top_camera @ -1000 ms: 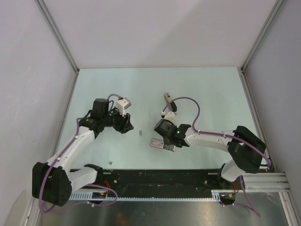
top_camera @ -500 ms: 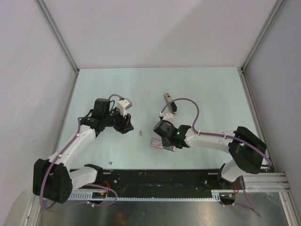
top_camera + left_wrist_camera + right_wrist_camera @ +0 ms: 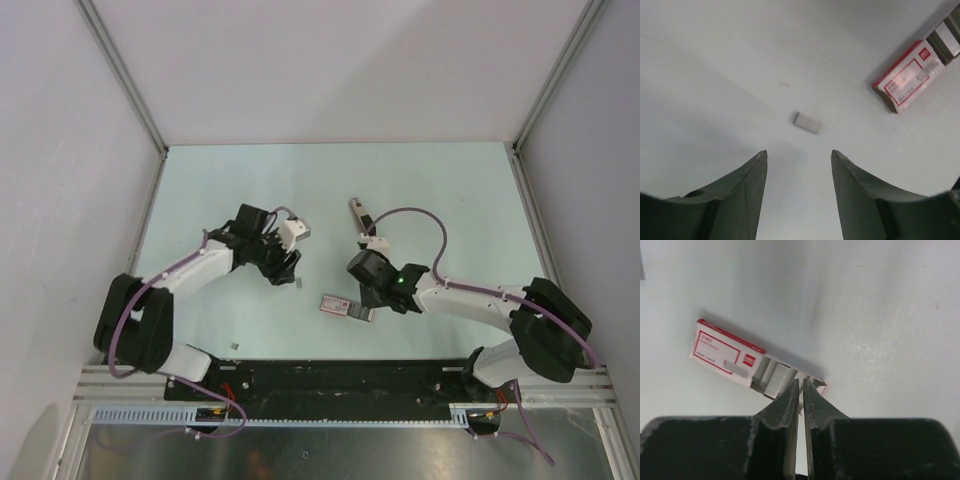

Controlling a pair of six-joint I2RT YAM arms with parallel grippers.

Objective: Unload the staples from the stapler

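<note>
So, nearest the arm bases, low and left of centre in the top view, a tiny grey scrap [image 3: 233,345] lies alone on the pale green tabletop [image 3: 450,190]. It's too small to identify.

Next out, a flat red-and-white cardboard box [image 3: 338,305] lies just below frame centre, its open end turned toward the right gripper [image 3: 801,386]. That gripper's fingers are pressed together with only a sliver between them. The tips sit over the box's open end, where pale grey blocks show inside. They neither pinch the flap nor touch it. My read is that it is moving away above the box, which is not the task's own thing.

Slightly farther, the staples [image 3: 807,122], a short grey metallic strip, lie loose on the table, mid-frame in the left wrist view. They are clear of the box at upper right. The left gripper [image 3: 798,156] hangs over them with fingers spread wide. The strip sits just ahead of the gap, so this looks like a line-up for a pinch.

Farthest, the stapler [image 3: 356,212], a small dark grey bar with a pale top, lies above centre in the top view. It is beyond the right wrist and neither gripper holds it.

With a strip already out on the table, unloading looks mostly done.
</note>
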